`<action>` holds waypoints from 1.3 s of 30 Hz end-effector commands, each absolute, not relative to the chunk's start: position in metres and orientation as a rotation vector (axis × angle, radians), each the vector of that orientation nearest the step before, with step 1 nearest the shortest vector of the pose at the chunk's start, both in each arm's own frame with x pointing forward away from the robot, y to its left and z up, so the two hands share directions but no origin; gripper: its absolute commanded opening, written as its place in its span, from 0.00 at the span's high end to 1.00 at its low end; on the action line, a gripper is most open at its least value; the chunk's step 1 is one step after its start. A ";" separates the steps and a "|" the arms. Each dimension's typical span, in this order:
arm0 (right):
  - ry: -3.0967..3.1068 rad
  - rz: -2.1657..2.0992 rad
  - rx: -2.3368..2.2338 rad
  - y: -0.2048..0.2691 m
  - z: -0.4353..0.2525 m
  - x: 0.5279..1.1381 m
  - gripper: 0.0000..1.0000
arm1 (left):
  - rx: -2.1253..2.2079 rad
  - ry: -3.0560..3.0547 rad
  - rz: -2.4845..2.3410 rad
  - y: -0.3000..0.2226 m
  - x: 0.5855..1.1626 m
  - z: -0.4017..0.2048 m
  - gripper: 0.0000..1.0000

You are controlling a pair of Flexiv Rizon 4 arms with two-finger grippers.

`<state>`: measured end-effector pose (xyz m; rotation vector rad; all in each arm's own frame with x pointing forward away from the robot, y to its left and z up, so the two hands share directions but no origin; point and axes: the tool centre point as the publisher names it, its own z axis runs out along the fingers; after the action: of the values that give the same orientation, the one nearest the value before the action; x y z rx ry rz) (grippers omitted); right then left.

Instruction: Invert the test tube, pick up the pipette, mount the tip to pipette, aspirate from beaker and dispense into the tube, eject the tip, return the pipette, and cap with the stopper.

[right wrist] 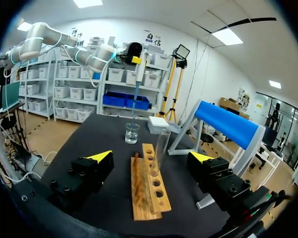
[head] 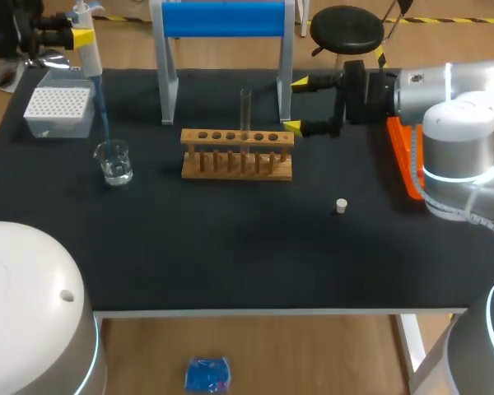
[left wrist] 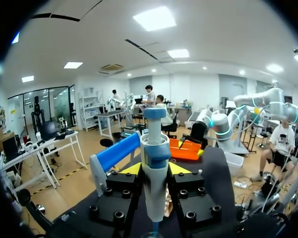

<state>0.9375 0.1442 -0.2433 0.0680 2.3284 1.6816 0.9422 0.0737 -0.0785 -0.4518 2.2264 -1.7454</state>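
Observation:
My left gripper (head: 81,37) is at the back left, shut on the white-and-blue pipette (head: 89,51), which shows upright between its fingers (left wrist: 154,168). The pipette's thin blue tip (head: 104,115) points down to the mouth of the glass beaker (head: 114,161), which holds a little clear liquid. An upright glass test tube (head: 245,111) stands in the wooden rack (head: 237,156). My right gripper (head: 295,104) hangs open just right of the rack, facing the tube (right wrist: 162,148). The small white stopper (head: 341,206) lies on the mat.
A white tip box (head: 59,111) sits behind the beaker. A blue-topped white stand (head: 222,20) rises behind the rack. An orange holder (head: 403,156) lies by the right edge under my right arm.

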 end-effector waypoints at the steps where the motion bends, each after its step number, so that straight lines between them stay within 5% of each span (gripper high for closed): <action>1: 2.326 1.682 0.069 0.145 -0.244 0.937 0.00 | -0.458 2.224 -1.738 0.072 0.939 -0.077 1.00; 22: 2.326 1.682 0.069 0.145 -0.244 0.937 0.00 | -0.458 2.224 -1.738 0.072 0.939 -0.077 1.00; 39: 2.326 1.682 0.069 0.145 -0.244 0.937 0.00 | -0.242 2.211 -1.779 -0.045 0.934 0.041 1.00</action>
<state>0.9375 0.1444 -0.2433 0.0680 2.3283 1.6815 0.9240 -0.0254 0.0286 -0.2414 2.1937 -1.7903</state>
